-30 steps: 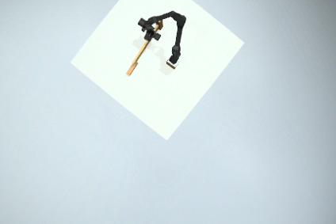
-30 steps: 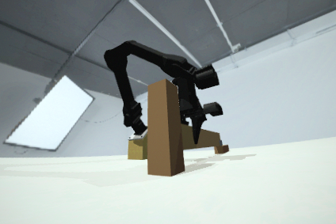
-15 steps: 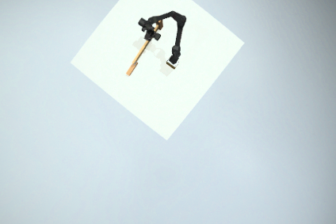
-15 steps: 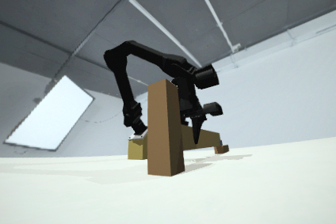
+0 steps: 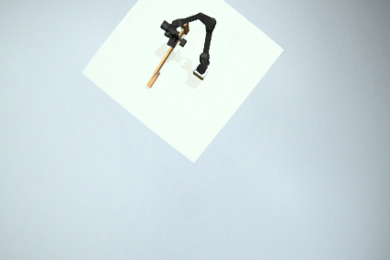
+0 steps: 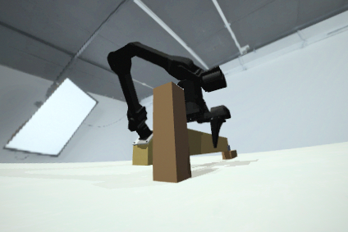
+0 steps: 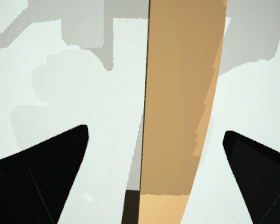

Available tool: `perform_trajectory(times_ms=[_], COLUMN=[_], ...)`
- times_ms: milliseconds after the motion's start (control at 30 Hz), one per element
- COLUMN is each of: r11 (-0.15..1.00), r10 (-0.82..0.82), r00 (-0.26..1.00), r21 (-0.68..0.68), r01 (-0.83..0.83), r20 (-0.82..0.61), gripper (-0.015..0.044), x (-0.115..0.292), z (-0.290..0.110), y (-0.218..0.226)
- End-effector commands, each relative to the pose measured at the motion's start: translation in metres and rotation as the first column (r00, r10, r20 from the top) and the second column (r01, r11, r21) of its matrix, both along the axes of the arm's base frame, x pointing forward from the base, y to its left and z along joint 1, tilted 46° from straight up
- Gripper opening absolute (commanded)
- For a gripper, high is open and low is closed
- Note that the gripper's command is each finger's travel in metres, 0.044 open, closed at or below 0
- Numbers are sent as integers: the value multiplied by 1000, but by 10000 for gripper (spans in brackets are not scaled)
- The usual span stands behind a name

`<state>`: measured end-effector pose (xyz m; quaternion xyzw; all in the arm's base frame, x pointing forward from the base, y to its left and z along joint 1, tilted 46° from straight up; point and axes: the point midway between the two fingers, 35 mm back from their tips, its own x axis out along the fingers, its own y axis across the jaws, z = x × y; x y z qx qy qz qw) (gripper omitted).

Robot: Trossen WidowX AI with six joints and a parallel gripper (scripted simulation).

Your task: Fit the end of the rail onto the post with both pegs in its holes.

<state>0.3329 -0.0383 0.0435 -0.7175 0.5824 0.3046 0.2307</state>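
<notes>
The long light-brown wooden rail (image 7: 181, 97) is seen between the two black fingers of the parallel-jaw gripper (image 7: 153, 178), which stand wide apart and touch nothing. In the exterior view the rail runs behind the tall brown wooden post (image 6: 170, 134) toward the low footboard block (image 6: 230, 154); whether the pegs are fully seated cannot be told. The rail is judged stiff, fairly light and smooth, so it is best taken across its narrow sides, near the post end.
</notes>
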Motion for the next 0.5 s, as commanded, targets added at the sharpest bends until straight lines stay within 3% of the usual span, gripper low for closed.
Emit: perform_trajectory(times_ms=[0,133,467], r11=[1000,1000,1000], r10=[0,5,6], r00=[1000,1000,1000], r21=[-2,-5,-5], r01=[0,-5,-6], r20=[1,9,10], gripper=[440,440,440], x=[0,-9,-10], z=[0,-1,-1], y=[2,40,42])
